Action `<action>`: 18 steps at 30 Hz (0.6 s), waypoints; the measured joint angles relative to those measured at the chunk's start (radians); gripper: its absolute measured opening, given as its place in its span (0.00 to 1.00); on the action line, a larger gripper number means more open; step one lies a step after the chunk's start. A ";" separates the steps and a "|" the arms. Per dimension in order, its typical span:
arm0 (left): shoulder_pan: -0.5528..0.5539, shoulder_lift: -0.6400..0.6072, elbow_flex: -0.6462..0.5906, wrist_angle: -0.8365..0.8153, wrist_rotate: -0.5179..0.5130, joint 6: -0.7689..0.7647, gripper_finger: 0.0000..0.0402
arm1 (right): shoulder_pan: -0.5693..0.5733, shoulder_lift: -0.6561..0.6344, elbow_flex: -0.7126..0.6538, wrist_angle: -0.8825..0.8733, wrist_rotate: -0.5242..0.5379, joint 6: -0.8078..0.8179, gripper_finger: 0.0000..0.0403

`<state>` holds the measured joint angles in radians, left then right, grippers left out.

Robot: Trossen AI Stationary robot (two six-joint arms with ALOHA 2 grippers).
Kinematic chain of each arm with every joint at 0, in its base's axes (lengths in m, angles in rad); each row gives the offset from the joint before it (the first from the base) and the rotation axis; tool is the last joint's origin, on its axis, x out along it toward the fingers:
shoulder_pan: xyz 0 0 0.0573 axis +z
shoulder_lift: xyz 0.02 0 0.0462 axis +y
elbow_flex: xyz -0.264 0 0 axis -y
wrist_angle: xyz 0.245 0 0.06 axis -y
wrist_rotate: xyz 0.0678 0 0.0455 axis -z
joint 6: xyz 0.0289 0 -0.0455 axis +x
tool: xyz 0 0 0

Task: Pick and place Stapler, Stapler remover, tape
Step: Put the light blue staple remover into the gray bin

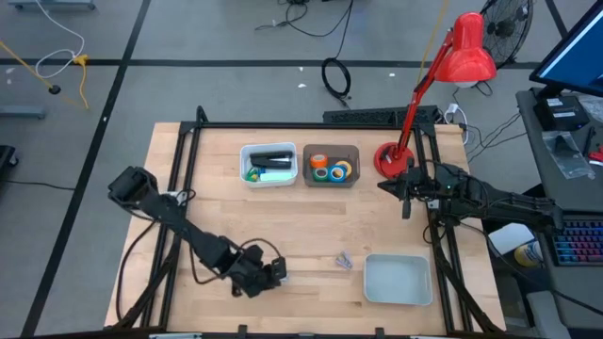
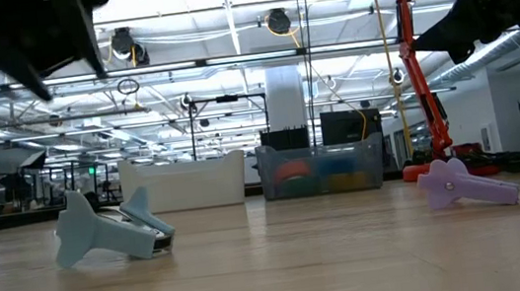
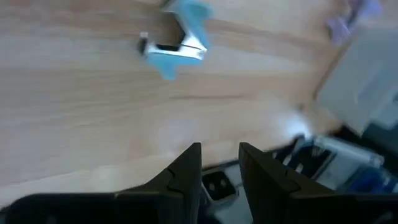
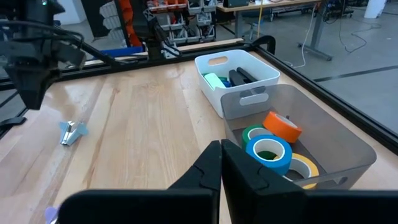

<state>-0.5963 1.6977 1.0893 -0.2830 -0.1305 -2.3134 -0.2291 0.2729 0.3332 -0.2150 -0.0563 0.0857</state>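
Jaws slightly spread and gripping nothing, the left gripper (image 3: 219, 168) is hanging over the bench (image 1: 301, 235) near the staple remover (image 3: 177, 46), seemingly lining up a pick, while the right gripper (image 4: 221, 163) is waiting pressed shut.

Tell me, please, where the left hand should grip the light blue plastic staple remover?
Probably across its slim body, between the flared wings and the metal claws, coming straight down: the light blue plastic staple remover lies flat on the wooden table, near the left hand.

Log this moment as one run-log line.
left gripper: open, above the blue staple remover | right gripper: shut, empty, near tape bin | tape rolls: binned
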 joint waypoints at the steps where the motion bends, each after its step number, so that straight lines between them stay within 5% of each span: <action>1: -0.009 0.015 -0.001 0.015 -0.020 -0.039 0.27 | 0.000 0.000 0.000 0.000 0.000 0.000 0.01; 7: -0.063 0.080 0.043 0.013 -0.055 -0.210 0.27 | 0.000 0.001 0.000 -0.010 0.000 0.000 0.01; 11: -0.067 0.094 0.153 -0.177 -0.092 -0.185 0.27 | 0.000 0.000 0.000 -0.022 0.000 -0.010 0.01; 14: -0.058 0.095 0.218 -0.352 -0.149 -0.097 0.27 | 0.000 0.000 0.000 -0.030 0.000 -0.032 0.01; 18: -0.017 0.096 0.248 -0.398 -0.205 0.214 0.27 | 0.000 0.000 0.000 -0.049 0.000 -0.059 0.01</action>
<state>-0.6129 1.7935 1.3370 -0.6810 -0.3351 -2.0990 -0.2291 0.2729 0.3332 -0.2639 -0.0563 0.0264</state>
